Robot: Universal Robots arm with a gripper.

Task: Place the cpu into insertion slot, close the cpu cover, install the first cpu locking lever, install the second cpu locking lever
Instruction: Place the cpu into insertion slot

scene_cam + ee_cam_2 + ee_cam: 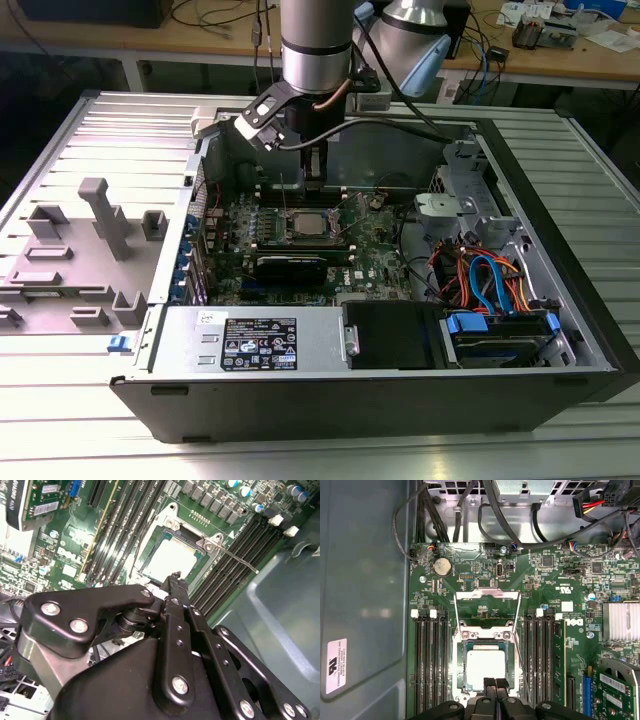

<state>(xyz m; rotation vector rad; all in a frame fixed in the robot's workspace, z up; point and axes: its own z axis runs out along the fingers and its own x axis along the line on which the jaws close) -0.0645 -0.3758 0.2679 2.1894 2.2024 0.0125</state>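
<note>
Presently we log the cpu (485, 666) seated in the insertion slot (462, 652), cpu cover (487, 594) apparently swung open beyond the slot, gripper (495, 683) pinched closed and empty just above the slot's edge, where a low pass could nudge the cpu askew.

Arm (316, 45): last silver-grey segment stands vertical in exterior view, wrist (310, 105) pointing straight down. Black bracket (262, 112) juts from wrist toward exterior view's left. Gripper (315, 170) hangs below wrist, narrow, tips lowest.

Both wrist views: two black fingers (490, 686) lie side by side, tips meeting, no gap visible between pads, nothing clamped.

Second wrist view: gripper tapers to single point. Black linkage bars (82, 615) with silver bolt heads fold in on either side of fingers.
</note>
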